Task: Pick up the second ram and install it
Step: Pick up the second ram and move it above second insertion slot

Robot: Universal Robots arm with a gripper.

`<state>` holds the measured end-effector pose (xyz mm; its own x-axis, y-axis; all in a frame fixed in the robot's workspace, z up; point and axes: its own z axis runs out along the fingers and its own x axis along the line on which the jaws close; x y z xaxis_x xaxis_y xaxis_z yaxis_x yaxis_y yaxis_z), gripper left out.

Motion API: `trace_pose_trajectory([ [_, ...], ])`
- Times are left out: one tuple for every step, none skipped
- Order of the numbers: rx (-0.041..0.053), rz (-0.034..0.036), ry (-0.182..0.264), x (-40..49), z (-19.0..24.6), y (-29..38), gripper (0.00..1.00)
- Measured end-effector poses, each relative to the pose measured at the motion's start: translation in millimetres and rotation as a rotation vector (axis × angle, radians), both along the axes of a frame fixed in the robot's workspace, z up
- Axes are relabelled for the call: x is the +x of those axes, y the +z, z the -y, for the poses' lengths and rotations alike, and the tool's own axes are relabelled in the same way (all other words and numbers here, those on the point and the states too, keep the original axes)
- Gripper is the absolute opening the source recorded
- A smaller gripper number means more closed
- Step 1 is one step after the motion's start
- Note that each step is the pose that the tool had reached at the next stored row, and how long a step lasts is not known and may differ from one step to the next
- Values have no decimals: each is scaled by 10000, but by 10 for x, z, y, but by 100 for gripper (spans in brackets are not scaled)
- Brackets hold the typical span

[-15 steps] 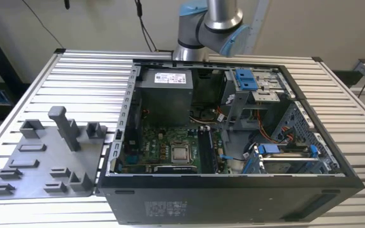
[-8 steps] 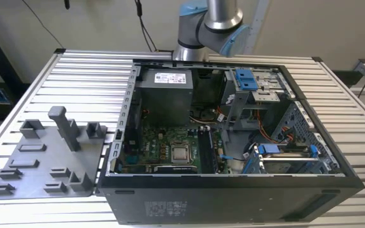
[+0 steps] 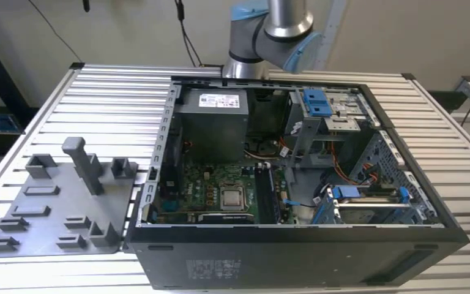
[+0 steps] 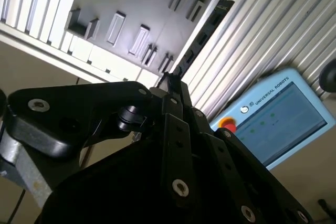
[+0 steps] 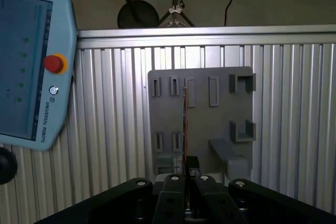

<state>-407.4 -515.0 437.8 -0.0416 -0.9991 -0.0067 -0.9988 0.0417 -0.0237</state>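
In the second wrist view my gripper (image 4: 170,80) is shut on one end of the second ram (image 4: 205,32), a long thin dark board with black chips. The stick reaches out past the fingertips towards the grey tray (image 4: 131,3). The first wrist view shows the ram (image 5: 185,119) edge-on as a thin line rising from between the black fingers (image 5: 173,187) of the gripper (image 5: 187,174), in front of the grey tray (image 5: 220,119). In the exterior view the arm (image 3: 272,27) rises behind the open computer case (image 3: 300,245).
Inside the case, the motherboard (image 3: 198,190) carries a processor (image 3: 233,199) with long dark memory slots (image 3: 266,196) beside it. The grey tray (image 3: 51,214) lies at the exterior view's left on the ribbed metal table (image 3: 112,104). A blue teach pendant (image 4: 278,119) (image 5: 26,66) lies nearby.
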Motion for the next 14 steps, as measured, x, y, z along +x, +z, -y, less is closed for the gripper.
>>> trace_pose_trajectory([
  [1, -1, -1, 22, 0, 0, 13],
  [-1, -2, 0, 48, 0, 0, 13],
  [0, -4, 0, 73, 0, 0, 13],
  [-1, -7, 0, 99, 0, 0, 13],
  [0, -10, 0, 127, 0, 0, 13],
  [0, -13, -1, 154, 0, 0, 13],
  [0, -16, 0, 181, 0, 0, 13],
  [0, -20, -1, 209, 0, 0, 13],
  [0, -23, 0, 236, 0, 0, 13],
  [0, -26, 0, 261, 0, 0, 13],
  [1, -29, -1, 289, 0, 0, 13],
  [0, -34, 0, 315, 0, 0, 13],
  [0, -38, 0, 343, 0, 0, 13],
  [0, -42, 0, 370, 0, 0, 13],
])
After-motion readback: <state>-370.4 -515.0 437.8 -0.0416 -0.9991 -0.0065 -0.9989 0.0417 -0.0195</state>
